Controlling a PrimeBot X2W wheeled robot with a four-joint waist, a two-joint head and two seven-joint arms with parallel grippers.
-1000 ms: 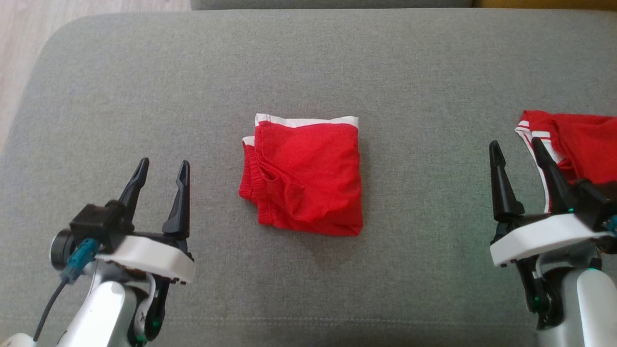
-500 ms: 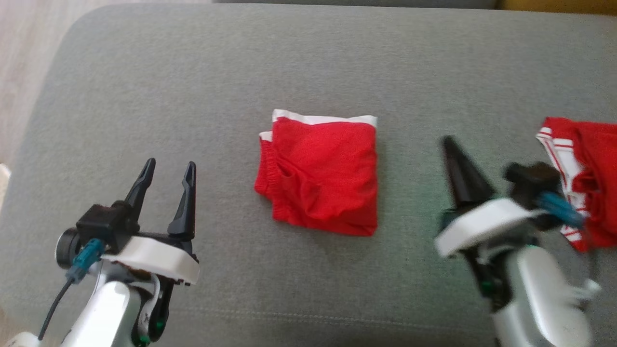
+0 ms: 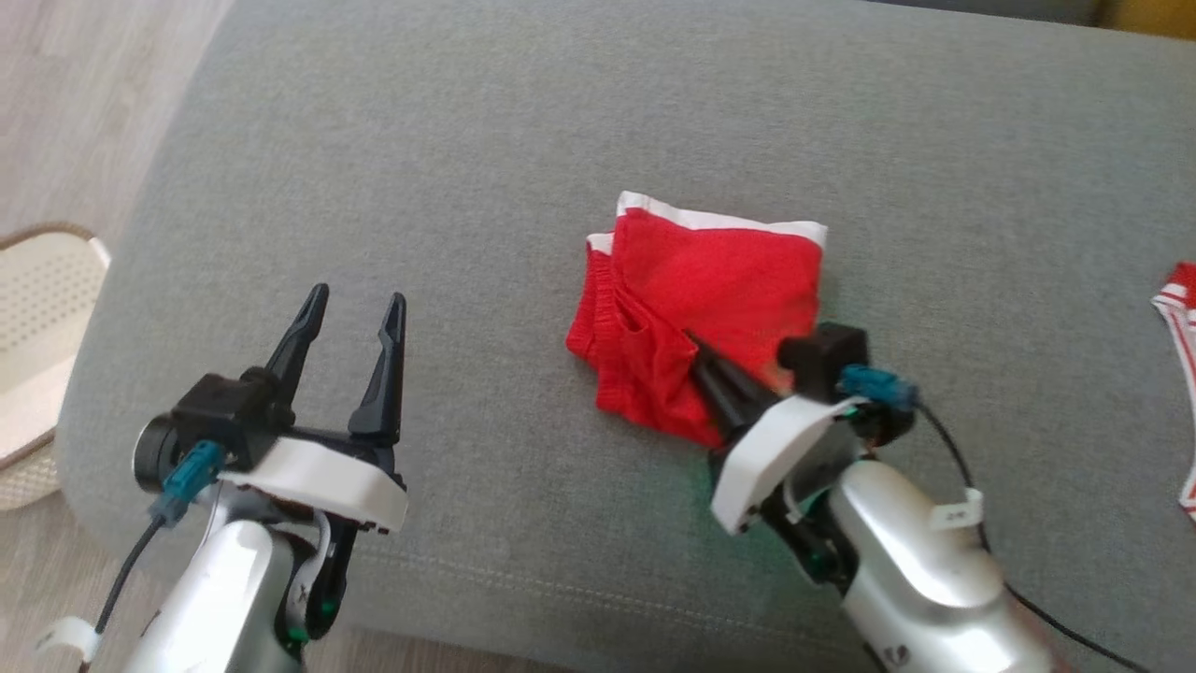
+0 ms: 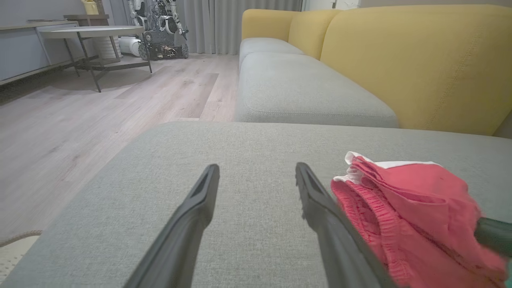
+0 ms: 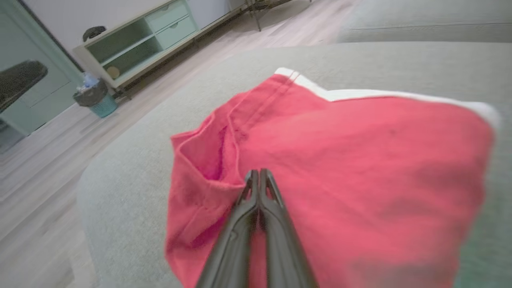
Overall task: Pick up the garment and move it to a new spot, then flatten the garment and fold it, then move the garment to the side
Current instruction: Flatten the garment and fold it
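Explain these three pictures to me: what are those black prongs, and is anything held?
This is a wheeled robot with two arms; the prongs are its hands' fingers. The wide picture comes from a camera on its head, looking down at a grey sofa cushion. The other two come from wrist cameras looking along each hand's fingers. A folded red garment lies on the cushion; a second red garment lies at the right edge. The left hand is open and empty. The right hand is shut, its tips on the folded red garment; whether cloth is pinched, I cannot tell.
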